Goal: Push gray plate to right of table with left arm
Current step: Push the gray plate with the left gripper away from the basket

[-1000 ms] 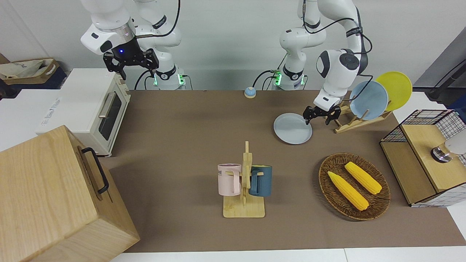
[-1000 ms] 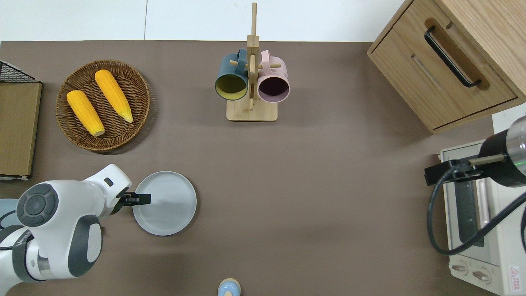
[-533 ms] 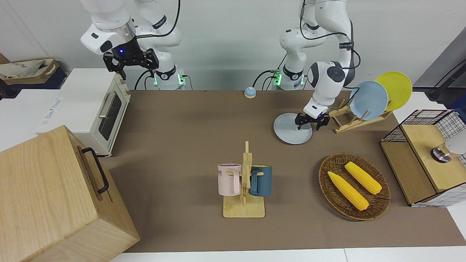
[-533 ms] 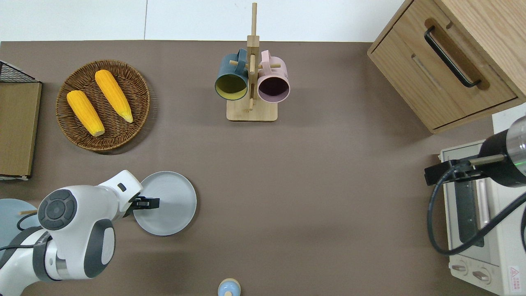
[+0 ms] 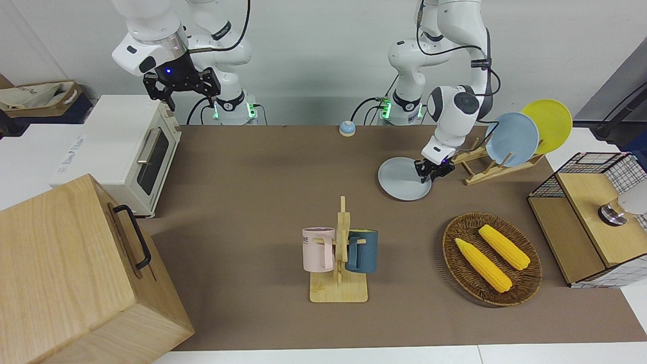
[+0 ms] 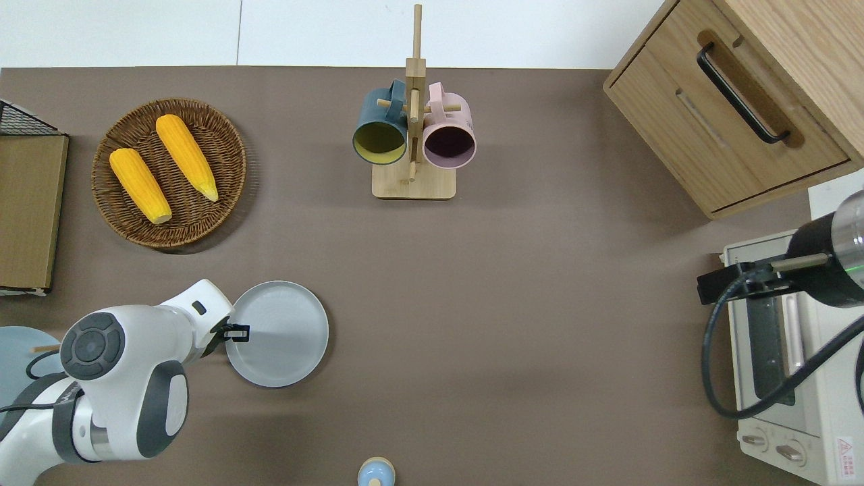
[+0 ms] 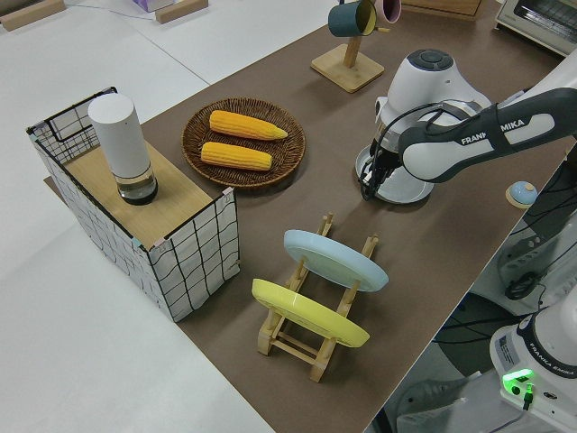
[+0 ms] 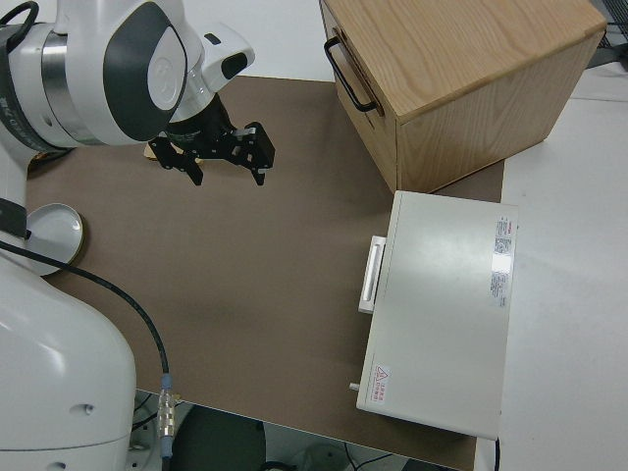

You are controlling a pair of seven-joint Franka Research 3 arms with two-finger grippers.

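You see the left arm's black two-finger gripper (image 6: 237,331) down at the rim of the round pale gray plate (image 6: 283,334), fingers narrow, nearly together. The plate lies flat on the brown table (image 6: 513,304), toward the left arm's end, nearer to the robots than the woven basket (image 6: 169,172). The right arm is parked.

Lettering legible in these views: "FRANKA" and, at a slant, "MIKA" in white on the dark band of my left arm (image 7: 469,144); "FRANKA EMIKA" on the arm base (image 7: 541,361) near the green light (partly cut off). The pink mug (image 5: 318,248) shows "ME", the start hidden. The toaster oven (image 6: 783,351) carries a red warning triangle; its small print is unreadable.
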